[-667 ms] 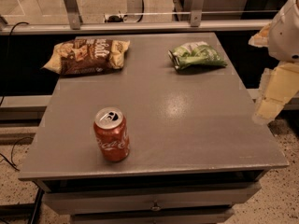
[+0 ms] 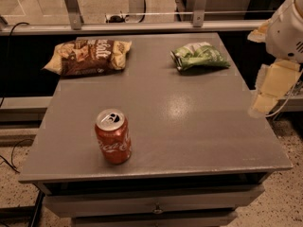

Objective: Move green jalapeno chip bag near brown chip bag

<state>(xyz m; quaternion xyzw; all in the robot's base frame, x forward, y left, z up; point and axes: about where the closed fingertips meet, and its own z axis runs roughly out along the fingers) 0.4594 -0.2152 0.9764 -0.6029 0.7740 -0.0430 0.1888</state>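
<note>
The green jalapeno chip bag [image 2: 200, 56] lies at the back right of the grey table [image 2: 189, 126], small, crumpled, green and white. The brown chip bag [image 2: 89, 56] lies at the back left, dark brown with yellow-tan ends and white lettering. The two bags are far apart, with bare table between them. My gripper [image 2: 263, 103] hangs off the table's right edge, pointing down, to the right of and nearer to the camera than the green bag, touching nothing. It holds nothing that I can see.
A red cola can [image 2: 113, 136] stands upright at the front left of the table. A metal rail [image 2: 142, 26] runs behind the table's back edge. The white arm body [image 2: 288, 27] is at the upper right.
My gripper has shifted slightly left, toward the table's right edge. The bags and the can have not moved.
</note>
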